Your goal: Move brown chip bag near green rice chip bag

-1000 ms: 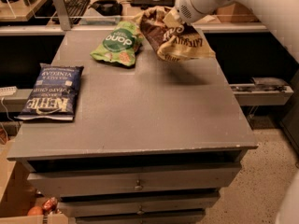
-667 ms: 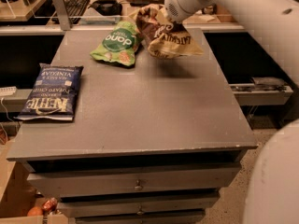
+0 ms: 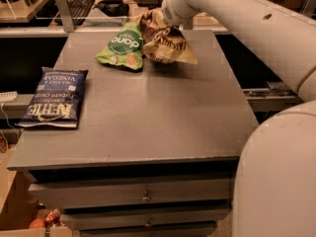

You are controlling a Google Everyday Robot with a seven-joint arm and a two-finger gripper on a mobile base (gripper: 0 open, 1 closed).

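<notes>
The brown chip bag [image 3: 168, 46], dark brown with pale ends, rests crumpled below my gripper [image 3: 154, 22] at the far middle of the grey table [image 3: 163, 117]. The gripper is opening at the bag's upper end and letting it go. The green rice chip bag [image 3: 121, 46] lies flat just left of it, and their edges nearly touch. My white arm [image 3: 237, 19] reaches in from the right.
A dark blue chip bag [image 3: 55, 97] with white lettering lies at the table's left edge. Behind the table stands a desk with a keyboard [image 3: 79, 4] and a dark object [image 3: 112, 6]. Drawers [image 3: 143, 196] sit below the tabletop.
My gripper has carried the brown chip bag leftward and farther back, from a gap away to right beside the green bag. My arm has also come farther into view.
</notes>
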